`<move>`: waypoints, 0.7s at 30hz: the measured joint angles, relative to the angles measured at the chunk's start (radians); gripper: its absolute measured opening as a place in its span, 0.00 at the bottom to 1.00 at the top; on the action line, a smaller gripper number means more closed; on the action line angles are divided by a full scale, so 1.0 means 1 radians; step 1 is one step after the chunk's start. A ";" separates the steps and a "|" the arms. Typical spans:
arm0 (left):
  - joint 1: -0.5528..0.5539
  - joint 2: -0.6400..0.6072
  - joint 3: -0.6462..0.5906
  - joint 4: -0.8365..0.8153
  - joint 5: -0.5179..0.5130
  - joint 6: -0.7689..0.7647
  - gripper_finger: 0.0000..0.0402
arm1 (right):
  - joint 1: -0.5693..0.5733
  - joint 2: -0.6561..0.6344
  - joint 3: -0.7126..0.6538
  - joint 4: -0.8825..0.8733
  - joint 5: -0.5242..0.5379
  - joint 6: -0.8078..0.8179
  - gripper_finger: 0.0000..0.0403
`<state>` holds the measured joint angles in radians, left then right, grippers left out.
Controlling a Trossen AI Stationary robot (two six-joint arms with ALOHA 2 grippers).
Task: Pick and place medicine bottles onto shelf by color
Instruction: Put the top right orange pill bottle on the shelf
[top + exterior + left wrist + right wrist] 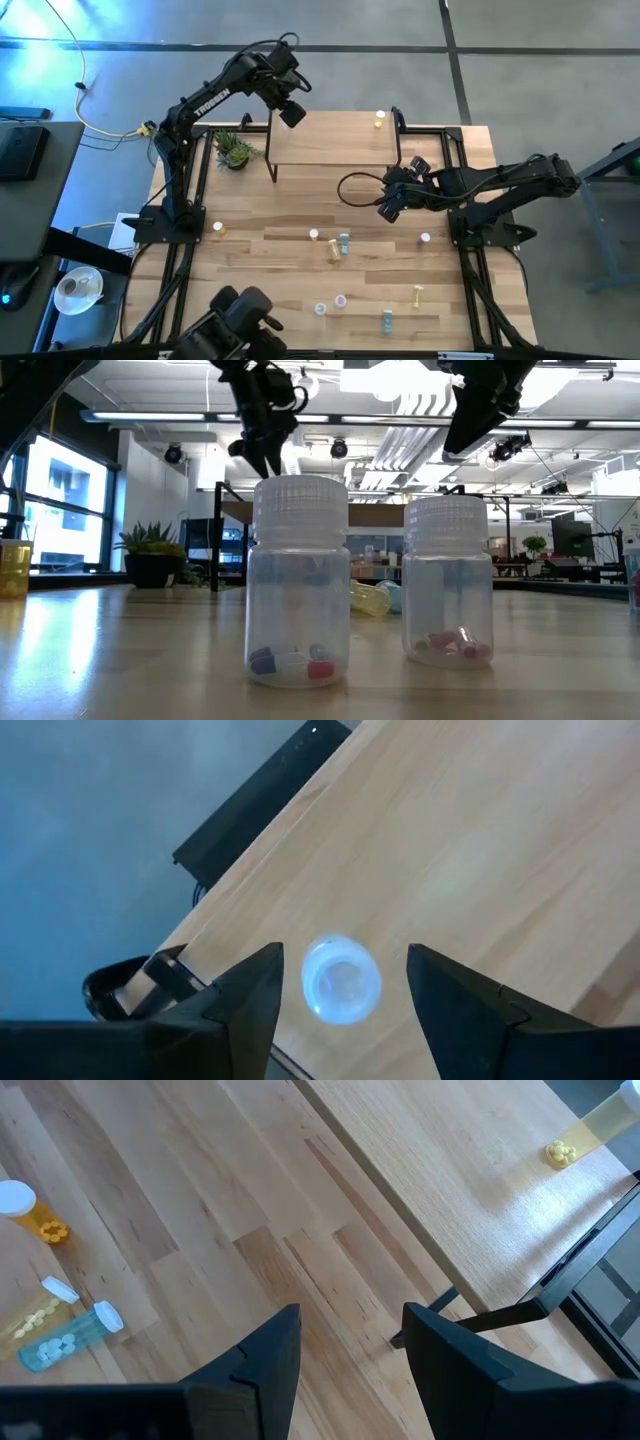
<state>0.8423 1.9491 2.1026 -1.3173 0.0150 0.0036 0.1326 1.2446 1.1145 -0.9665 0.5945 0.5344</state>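
One bottle (341, 978) upright on shelf (480, 850), seen cap-on well along the shelf from left gripper (343, 1005), framed between its spread fingers, untouched. Right gripper (345, 1360) likewise open, empty, above table (150, 1230) beside shelf, loose bottles (70, 1335) nearer it.

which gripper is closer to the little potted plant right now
Left. The left gripper hangs over the shelf's left end, a short way from the potted plant beside that end. The right gripper is past the shelf's front right corner, much farther off.
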 joint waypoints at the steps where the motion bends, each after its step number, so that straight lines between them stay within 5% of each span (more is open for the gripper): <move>1: -0.001 0.000 0.014 -0.011 0.000 0.000 0.51 | 0.000 0.000 0.000 0.000 0.000 0.000 0.42; 10: -0.020 -0.027 0.074 -0.158 0.000 0.043 0.51 | 0.000 0.000 0.000 0.000 0.000 0.000 0.42; 21: -0.135 -0.139 0.051 -0.124 0.002 0.060 0.50 | 0.000 0.000 0.000 0.000 0.000 0.007 0.42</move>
<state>0.7078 1.8105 2.1536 -1.4416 0.0166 0.0639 0.1328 1.2446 1.1141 -0.9665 0.5943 0.5419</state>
